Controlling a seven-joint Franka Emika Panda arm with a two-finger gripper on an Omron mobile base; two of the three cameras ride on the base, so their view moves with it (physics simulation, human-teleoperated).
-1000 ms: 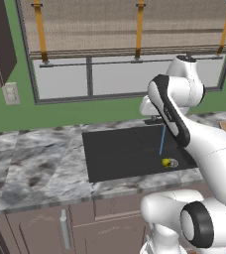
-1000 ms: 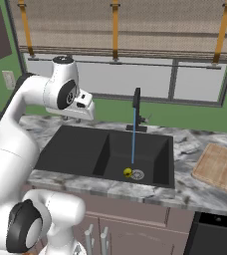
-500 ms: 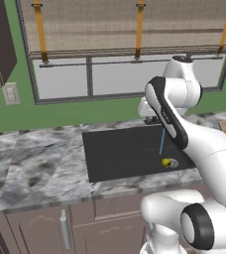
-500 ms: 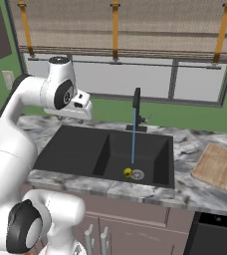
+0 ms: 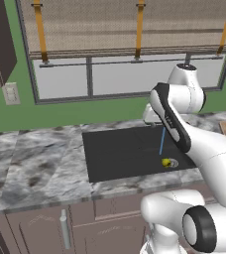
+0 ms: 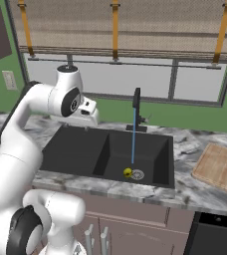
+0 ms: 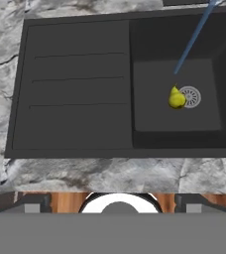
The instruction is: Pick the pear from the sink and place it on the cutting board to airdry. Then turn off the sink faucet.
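The pear [image 7: 176, 98] lies on the floor of the sink [image 7: 75, 84], touching the left side of the round silver drain [image 7: 190, 96]. A thin blue stream of water [image 6: 133, 134] runs from the black sink faucet [image 6: 136, 105] and lands just behind the pear [image 6: 128, 172]. My gripper [image 7: 113, 203] hangs high over the counter in front of the sink's ribbed left half, open, with its fingertips [image 7: 33, 203] wide apart and nothing between them. The hand [image 6: 87, 111] is up and to the left of the pear. At the right lies the cutting board [image 6: 219, 166], bare.
Grey marbled counter [image 5: 40, 163] surrounds the sink [image 5: 120, 154]. A window with a low sill [image 6: 150, 99] runs right behind the faucet. Cabinet fronts [image 5: 60, 223] are below, and a dark appliance [image 6: 217, 234] sits under the cutting board's side.
The hand has sunk slightly over the sink's left side. The pear and the water stream are where they were.
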